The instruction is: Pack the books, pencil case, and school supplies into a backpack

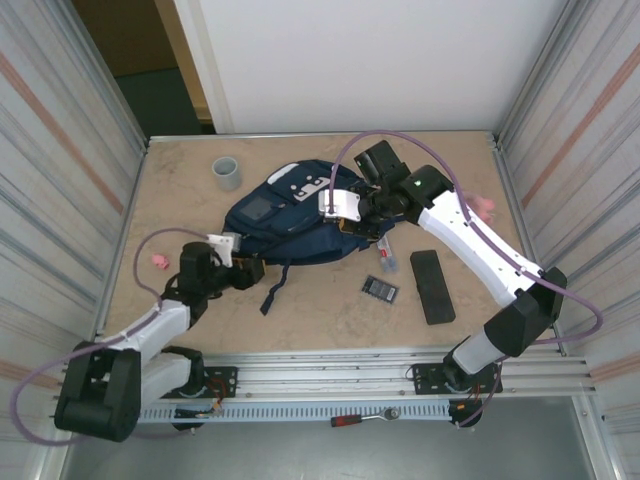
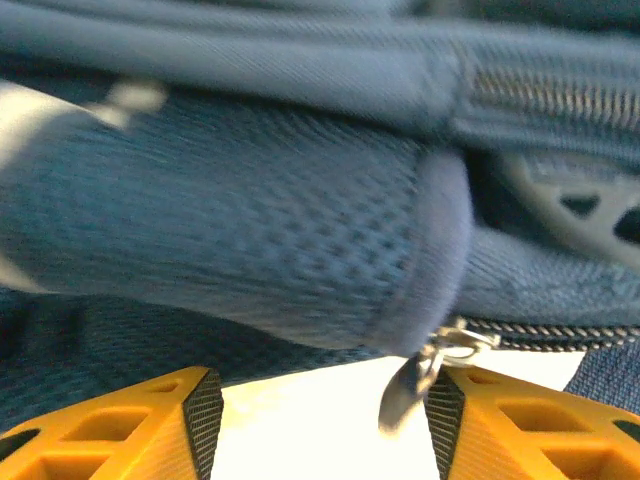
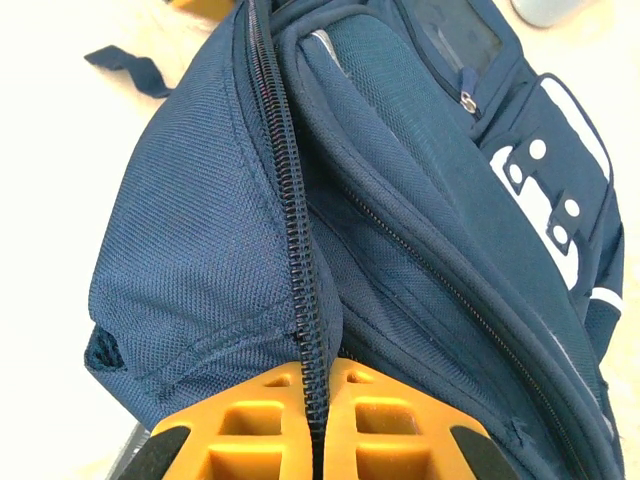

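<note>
Right gripper (image 3: pixel 318 388) clamped on backpack (image 3: pixel 200 220) seam; left gripper (image 2: pixel 322 400) apart at zipper pull (image 2: pixel 408 388); patch (image 3: pixel 556 195) print illegible.

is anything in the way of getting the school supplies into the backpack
No: the backpack looks unzipped. Its zipper runs open along the seam that the right gripper pinches, so an opening shows. The school supplies lie just beside it on the table.

You're looking at a backpack (image 1: pixel 285 222) showing matt, rough woven cloth, its zip pull (image 2: pixel 405 395) glinting like metal; at its 5 o'clock, the table (image 1: pixel 330 310) is looking smooth and matt.
</note>
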